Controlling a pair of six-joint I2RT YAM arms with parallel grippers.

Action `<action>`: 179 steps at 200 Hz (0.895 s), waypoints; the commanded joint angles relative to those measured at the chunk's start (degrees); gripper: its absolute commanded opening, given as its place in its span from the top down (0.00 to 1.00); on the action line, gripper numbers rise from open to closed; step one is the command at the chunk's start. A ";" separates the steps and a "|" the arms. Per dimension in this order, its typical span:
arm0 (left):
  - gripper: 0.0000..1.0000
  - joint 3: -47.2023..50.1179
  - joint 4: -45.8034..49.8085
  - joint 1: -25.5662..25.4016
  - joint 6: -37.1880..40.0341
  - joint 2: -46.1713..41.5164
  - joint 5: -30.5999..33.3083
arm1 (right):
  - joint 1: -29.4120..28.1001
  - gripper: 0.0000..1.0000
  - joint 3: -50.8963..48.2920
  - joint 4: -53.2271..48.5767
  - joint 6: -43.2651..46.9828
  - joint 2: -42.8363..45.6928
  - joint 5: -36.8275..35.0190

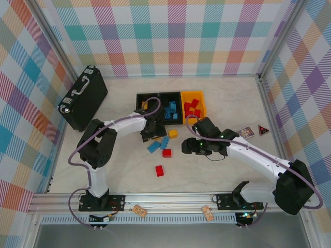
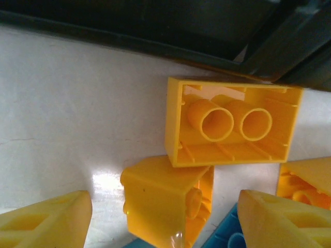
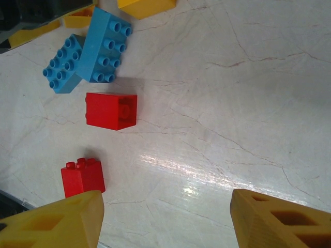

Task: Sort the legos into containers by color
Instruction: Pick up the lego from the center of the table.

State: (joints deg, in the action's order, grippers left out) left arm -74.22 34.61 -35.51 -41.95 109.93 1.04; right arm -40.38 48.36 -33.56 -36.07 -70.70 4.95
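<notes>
Three containers stand in a row at the back: a black bin (image 1: 147, 98), a black bin (image 1: 169, 106) with blue legos, and a yellow-orange bin (image 1: 194, 107) with red legos. My left gripper (image 1: 151, 133) (image 2: 165, 225) is open just in front of the black bin's wall (image 2: 155, 26). A small yellow lego (image 2: 165, 199) lies between its fingers, beside a larger upturned yellow lego (image 2: 232, 124). My right gripper (image 1: 187, 147) (image 3: 165, 222) is open over bare table. Left of it lie two red legos (image 3: 111, 111) (image 3: 83, 175) and two blue legos (image 3: 106, 46) (image 3: 62, 70).
A black briefcase (image 1: 83, 97) lies at the back left. Two small cards (image 1: 245, 133) (image 1: 264, 129) rest at the right. Loose legos lie between the arms: yellow (image 1: 172, 134), blue (image 1: 153, 146), blue, red (image 1: 166, 153) and red (image 1: 160, 170).
</notes>
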 commanded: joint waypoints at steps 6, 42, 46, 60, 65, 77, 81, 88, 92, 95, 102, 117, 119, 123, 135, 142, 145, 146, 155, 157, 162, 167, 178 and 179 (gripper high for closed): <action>0.33 -2.18 3.52 -1.07 1.00 2.10 1.29 | 0.65 0.34 -1.06 1.58 -1.39 0.82 -0.73; 0.51 -2.25 3.89 -1.22 1.07 2.68 1.61 | 1.01 0.34 -1.40 2.51 -1.59 0.00 -0.17; 0.54 -2.21 3.94 -1.23 1.14 2.55 1.67 | 1.01 0.34 -1.38 2.67 -1.63 -0.20 0.00; 0.64 -2.13 4.07 -1.19 1.18 2.07 1.86 | 1.01 0.34 -1.49 2.89 -1.84 -0.91 0.30; 0.66 -2.11 4.14 -1.16 1.26 1.89 2.07 | 1.01 0.34 -1.51 3.13 -1.98 -1.14 0.47; 0.68 -2.29 4.75 -1.23 1.72 1.39 2.55 | 1.09 0.34 -1.47 3.60 -2.14 -1.58 0.84; 0.70 -2.41 5.05 -1.23 1.86 1.19 2.71 | 1.09 0.34 -1.50 3.80 -2.13 -1.68 1.00; 0.71 -2.71 5.57 -1.22 2.21 0.79 3.05 | 1.09 0.35 -1.34 3.89 -2.13 -1.93 1.03; 0.71 -2.86 5.84 -1.22 2.46 0.47 3.26 | 1.09 0.35 -1.25 3.87 -2.16 -2.02 0.98; 0.71 -2.93 6.06 -1.22 2.56 0.30 3.33 | 1.12 0.35 -1.10 3.90 -2.03 -2.07 1.02; 0.71 -3.03 6.41 -1.23 2.88 -0.35 3.51 | 1.07 0.35 -0.90 4.02 -1.90 -2.33 1.26; 0.71 -3.30 7.26 -1.17 3.47 -1.93 3.96 | 1.09 0.35 -0.33 4.33 -1.30 -2.59 2.30; 0.72 -3.37 7.30 -1.22 3.59 -2.09 3.97 | 1.09 0.35 -0.36 4.39 -1.28 -2.60 2.44; 0.72 -3.50 7.60 -1.16 3.68 -2.52 4.14 | 1.09 0.35 -0.22 4.48 -1.22 -2.64 2.64; 0.72 -3.82 8.36 -1.20 4.29 -3.83 4.41 | 1.07 0.35 0.14 4.57 -1.11 -2.85 2.87; 0.72 -4.24 8.92 -1.21 4.67 -4.55 4.83 | 1.09 0.35 0.40 4.62 -1.00 -2.80 3.04; 0.72 -4.47 9.21 -1.19 4.80 -4.86 4.99 | 1.05 0.35 0.49 4.75 -0.96 -2.85 3.12; 0.72 -4.50 9.27 -1.21 4.83 -4.92 5.05 | 1.07 0.35 0.55 4.79 -0.94 -2.81 3.17; 0.72 -5.23 9.95 -1.18 5.32 -5.67 5.45 | 1.09 0.35 0.78 5.15 -0.87 -2.65 3.47; 0.72 -5.37 10.08 -1.13 5.48 -5.86 5.53 | 1.12 0.35 0.77 5.23 -0.85 -2.59 3.53; 0.72 -5.84 10.48 -1.08 5.71 -6.21 5.71 | 1.05 0.35 0.92 5.52 -0.90 -2.46 3.57; 0.72 -6.36 10.84 -1.08 5.91 -6.49 5.92 | 1.09 0.35 1.20 5.58 -0.84 -2.40 3.61; 0.73 -7.61 11.46 -0.95 6.51 -7.03 6.08 | 1.09 0.35 1.94 5.70 -0.53 -2.35 3.58; 0.73 -7.70 11.49 -0.96 6.57 -7.06 6.04 | 1.09 0.35 2.01 5.70 -0.46 -2.39 3.58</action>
State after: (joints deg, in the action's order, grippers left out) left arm -78.28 42.65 -36.25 -37.71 106.17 5.45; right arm -39.68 47.83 -29.36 -37.26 -73.21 7.20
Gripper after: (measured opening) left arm 0.317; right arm 0.648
